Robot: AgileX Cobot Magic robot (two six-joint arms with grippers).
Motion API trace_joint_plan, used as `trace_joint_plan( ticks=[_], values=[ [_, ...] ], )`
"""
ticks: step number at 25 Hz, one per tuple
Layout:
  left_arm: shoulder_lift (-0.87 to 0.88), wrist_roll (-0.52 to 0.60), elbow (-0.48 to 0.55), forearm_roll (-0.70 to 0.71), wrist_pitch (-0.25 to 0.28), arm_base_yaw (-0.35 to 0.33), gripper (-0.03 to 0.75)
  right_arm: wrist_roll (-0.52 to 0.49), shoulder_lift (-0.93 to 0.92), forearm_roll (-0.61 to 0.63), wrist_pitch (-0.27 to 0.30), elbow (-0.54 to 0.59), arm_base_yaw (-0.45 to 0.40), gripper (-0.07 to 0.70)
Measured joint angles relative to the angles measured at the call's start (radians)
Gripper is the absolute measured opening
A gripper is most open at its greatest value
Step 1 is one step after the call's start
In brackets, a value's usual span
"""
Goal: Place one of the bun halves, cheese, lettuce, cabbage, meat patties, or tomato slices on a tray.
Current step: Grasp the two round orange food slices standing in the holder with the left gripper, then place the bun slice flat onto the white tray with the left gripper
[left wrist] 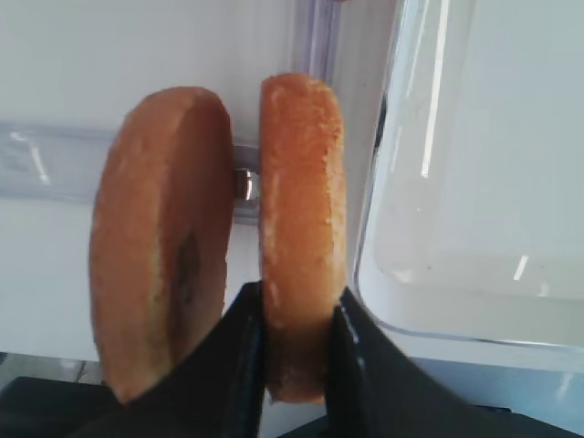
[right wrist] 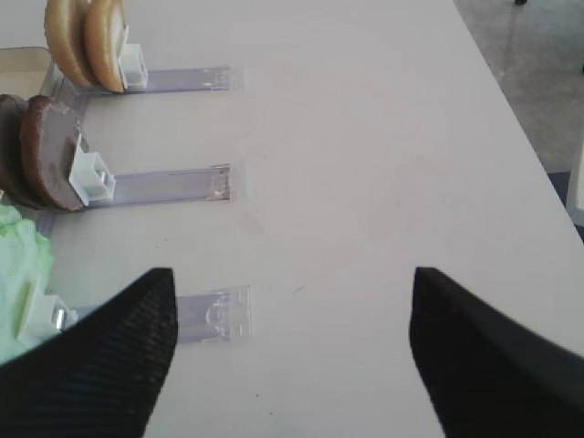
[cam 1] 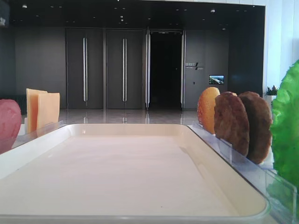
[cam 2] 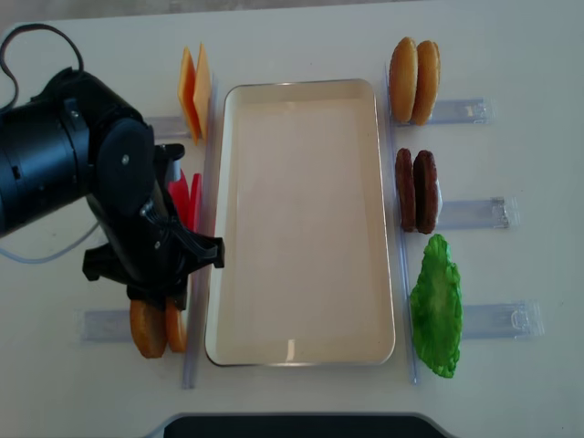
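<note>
In the left wrist view my left gripper (left wrist: 297,301) is shut on the lower edge of an orange-golden bun half (left wrist: 301,201) standing upright in its rack. A second bun half (left wrist: 160,237) stands just left of it. The cream-white tray (left wrist: 474,274) lies directly to the right. From overhead, the left arm (cam 2: 100,196) covers the rack left of the tray (cam 2: 301,347). Cheese (cam 2: 192,87), meat patties (cam 2: 416,190) and lettuce (cam 2: 436,306) stand in racks around the tray. My right gripper (right wrist: 292,356) is open over bare table.
Red tomato slices (cam 2: 187,196) stand partly under the left arm. Two more bun halves (cam 2: 413,80) sit at the tray's upper right. Clear plastic racks (right wrist: 173,187) stick out over the white table toward the right gripper. The table's edge (right wrist: 538,164) runs along the right.
</note>
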Motion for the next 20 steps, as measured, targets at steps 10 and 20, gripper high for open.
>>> trace_joint_plan(
  ticks=[10, 20],
  values=[
    [-0.213, 0.0, -0.052, 0.004, 0.11, -0.003, 0.135, 0.0, 0.0, 0.0, 0.0, 0.0, 0.0, 0.534],
    [-0.279, 0.053, -0.057, 0.057, 0.141, -0.003, 0.135, 0.0, 0.0, 0.0, 0.0, 0.0, 0.0, 0.534]
  ],
)
